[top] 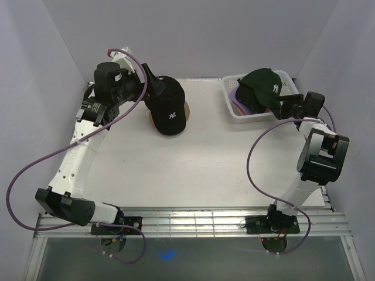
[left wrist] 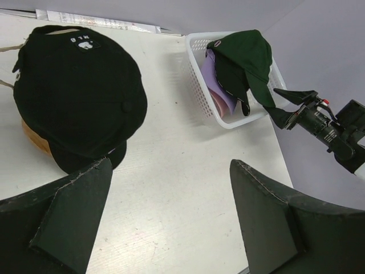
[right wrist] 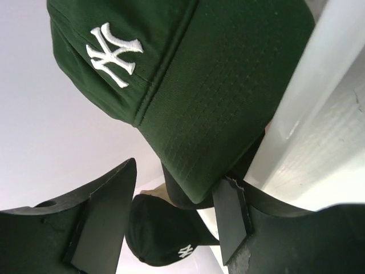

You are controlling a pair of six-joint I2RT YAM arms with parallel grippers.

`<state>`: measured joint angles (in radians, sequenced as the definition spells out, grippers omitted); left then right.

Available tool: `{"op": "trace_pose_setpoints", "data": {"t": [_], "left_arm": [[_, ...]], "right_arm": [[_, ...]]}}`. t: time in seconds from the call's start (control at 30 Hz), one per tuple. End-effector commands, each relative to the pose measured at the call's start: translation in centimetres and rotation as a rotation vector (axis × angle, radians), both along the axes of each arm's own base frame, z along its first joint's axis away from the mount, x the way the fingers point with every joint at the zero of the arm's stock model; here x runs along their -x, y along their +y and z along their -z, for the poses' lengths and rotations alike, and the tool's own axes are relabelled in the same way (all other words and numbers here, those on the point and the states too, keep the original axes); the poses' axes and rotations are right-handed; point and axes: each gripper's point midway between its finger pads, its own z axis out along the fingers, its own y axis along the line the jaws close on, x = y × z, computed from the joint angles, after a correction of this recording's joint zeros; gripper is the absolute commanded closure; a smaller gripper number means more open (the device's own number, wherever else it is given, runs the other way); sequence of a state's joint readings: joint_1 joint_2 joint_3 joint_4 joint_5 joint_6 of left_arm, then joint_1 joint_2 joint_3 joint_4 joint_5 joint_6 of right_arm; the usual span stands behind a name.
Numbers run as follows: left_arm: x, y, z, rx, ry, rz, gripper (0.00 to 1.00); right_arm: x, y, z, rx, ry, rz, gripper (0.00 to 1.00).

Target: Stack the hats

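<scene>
A black hat [top: 169, 107] with a white logo sits on the round wooden stand [top: 187, 110] at the back left; it also shows in the left wrist view [left wrist: 77, 91] and far off in the right wrist view [right wrist: 159, 234]. My left gripper [top: 154, 88] is open and empty high up near this hat, jaws wide over bare table [left wrist: 170, 165]. A dark green hat [top: 263, 84] lies on top of the white basket [top: 258, 114], over a black hat [left wrist: 231, 80] and a lavender hat [left wrist: 215, 85]. My right gripper [top: 287, 108] is open at the green hat's brim [right wrist: 199, 131], which reaches between its fingers [right wrist: 179, 174].
The white mesh basket [left wrist: 199, 97] stands at the back right against the wall. Grey walls close in the table on the left, back and right. The arm bases sit on a metal rail [top: 193, 219] at the near edge.
</scene>
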<state>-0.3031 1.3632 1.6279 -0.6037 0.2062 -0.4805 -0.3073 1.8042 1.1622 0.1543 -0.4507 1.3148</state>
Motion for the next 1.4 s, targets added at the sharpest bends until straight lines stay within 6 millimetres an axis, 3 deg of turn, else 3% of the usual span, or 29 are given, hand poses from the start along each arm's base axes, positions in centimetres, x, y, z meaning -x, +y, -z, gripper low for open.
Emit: {"op": "trace_pose_setpoints", "data": {"t": [0.0,0.13,0.3,0.4,0.43,0.47,0.5,0.63,0.73,0.77,0.83,0.87,1.0,1.17,1.2,1.37], "left_arm": [[0.0,0.7,-1.1,-0.013,-0.025,-0.024,0.06],[0.0,0.7,-1.0,-0.013,-0.018,-0.026,0.06],[-0.3,1.0,-0.9,-0.028,-0.012,-0.043,0.06],[-0.3,1.1,-1.1,-0.031,-0.015,-0.049,0.06],[-0.3,1.1,-1.0,-0.032,-0.012,-0.049,0.06],[-0.3,1.2,-1.1,-0.032,-0.014,-0.052,0.06],[-0.3,1.1,-1.2,-0.033,-0.016,-0.05,0.06],[-0.1,1.2,-1.3,-0.032,-0.017,-0.048,0.06],[0.0,1.2,-1.3,-0.032,-0.016,-0.047,0.06],[0.0,1.2,-1.3,-0.03,-0.016,-0.049,0.06],[0.1,1.2,-1.4,-0.031,-0.019,-0.047,0.06],[0.0,1.2,-1.3,-0.031,-0.019,-0.047,0.06],[0.1,1.2,-1.5,-0.033,-0.025,-0.044,0.06],[0.1,1.2,-1.9,-0.033,-0.03,-0.041,0.06],[0.1,1.1,-1.8,-0.033,-0.029,-0.038,0.06],[0.1,1.2,-1.9,-0.034,-0.03,-0.042,0.06]], "right_arm": [[-1.1,-0.6,-1.2,-0.002,-0.077,0.03,0.39],[-1.6,-0.7,-1.3,-0.019,-0.111,0.039,0.4],[-2.5,-0.7,-0.5,-0.072,-0.136,0.049,0.49],[-3.0,-0.7,-0.5,-0.093,-0.156,0.051,0.66],[-3.1,-0.6,-0.5,-0.096,-0.164,0.048,0.82],[-3.3,-0.5,-0.5,-0.106,-0.173,0.036,0.9],[-3.5,-0.4,-0.8,-0.125,-0.186,0.034,0.92],[-4.5,-0.2,-4.3,-0.146,-0.333,0.013,0.92],[-5.0,-0.1,-8.3,-0.129,-0.473,-0.005,0.92],[-5.2,0.0,-10.7,-0.116,-0.572,-0.02,0.92],[-5.3,0.3,-13.0,-0.136,-0.651,-0.033,0.92],[-5.5,0.4,-15.1,-0.12,-0.729,-0.045,0.92],[-5.6,1.3,-19.6,-0.085,-0.888,-0.09,0.92],[-5.4,2.6,-22.7,-0.059,-1.006,-0.141,0.92],[-5.3,3.0,-24.1,-0.042,-1.049,-0.156,0.92],[-5.4,4.0,-25.5,-0.048,-1.091,-0.188,0.92]]}}
